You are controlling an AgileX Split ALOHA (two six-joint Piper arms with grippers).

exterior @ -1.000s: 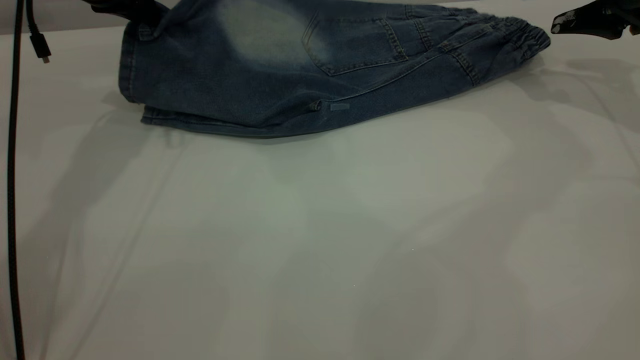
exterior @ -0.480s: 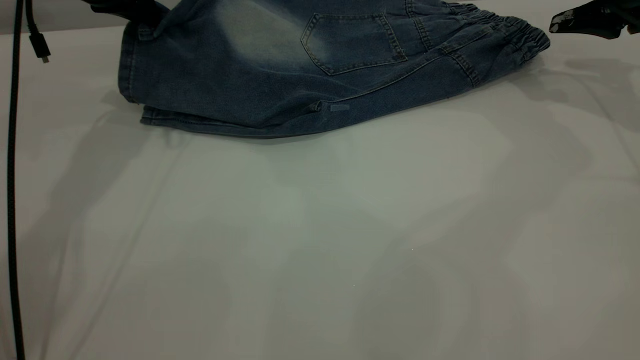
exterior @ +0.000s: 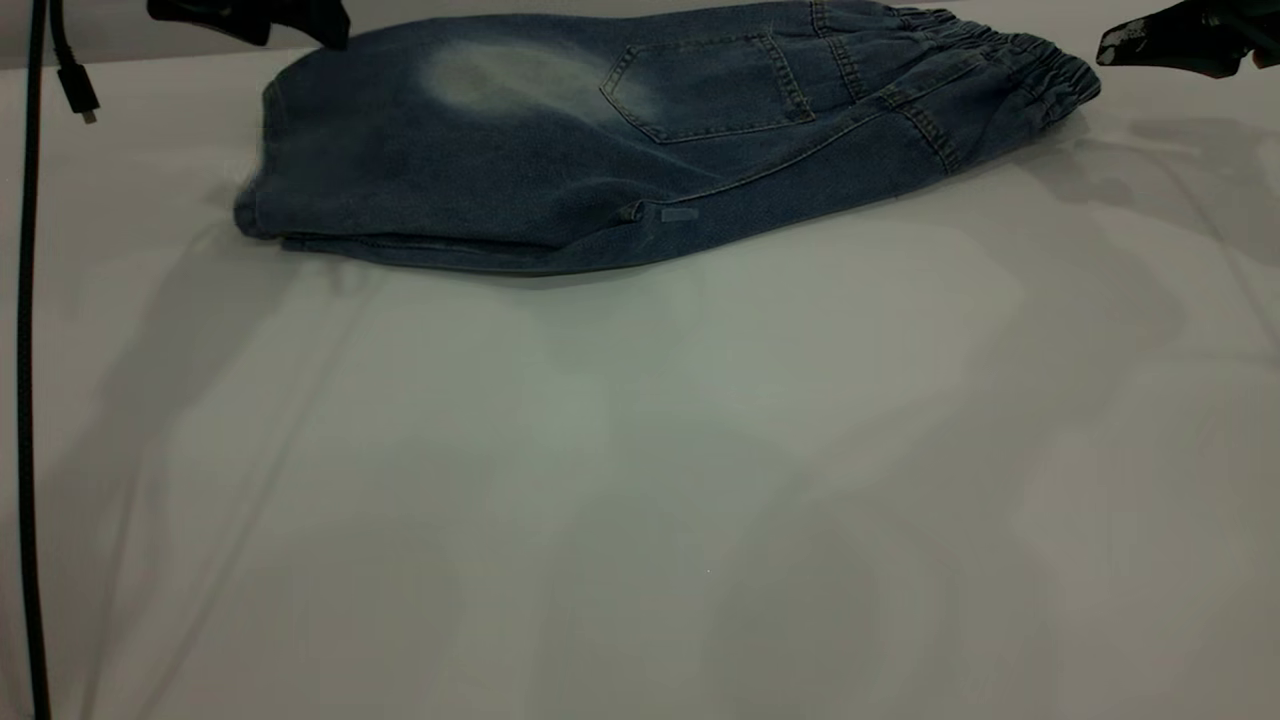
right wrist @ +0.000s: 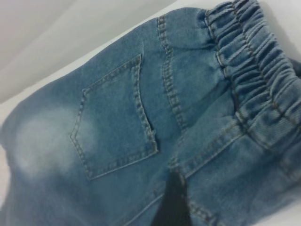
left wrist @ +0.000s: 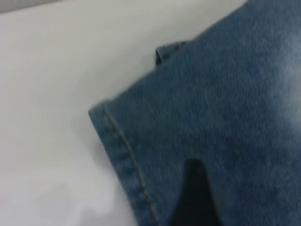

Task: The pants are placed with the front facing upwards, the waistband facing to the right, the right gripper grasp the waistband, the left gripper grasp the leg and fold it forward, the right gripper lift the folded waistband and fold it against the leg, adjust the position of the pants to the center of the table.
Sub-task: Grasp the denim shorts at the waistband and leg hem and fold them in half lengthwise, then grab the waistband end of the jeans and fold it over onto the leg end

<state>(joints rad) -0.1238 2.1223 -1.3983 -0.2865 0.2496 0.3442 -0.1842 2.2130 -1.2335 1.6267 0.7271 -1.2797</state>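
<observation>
Your soft, limp blue denim pants (exterior: 620, 150) will sag; take the thick ruched elastic waistband (exterior: 1040, 65). The black pointed right gripper (exterior: 1170, 42) hovers beside it and the blunt left gripper (exterior: 250, 15) above the leg, both empty; I cannot tell their jaws.

The pants (left wrist: 221, 108) lie flat on the white worktop (left wrist: 51, 70), blue denim filling most of the view. One stitched leg hem (left wrist: 123, 160) runs along the cloth's edge and ends at a corner, with tan thread showing. A small fold of denim sticks out at the neighbouring edge. One dark tapered fingertip (left wrist: 195, 197) of the left pincer sits over the leg cloth, just beside the hem.
</observation>
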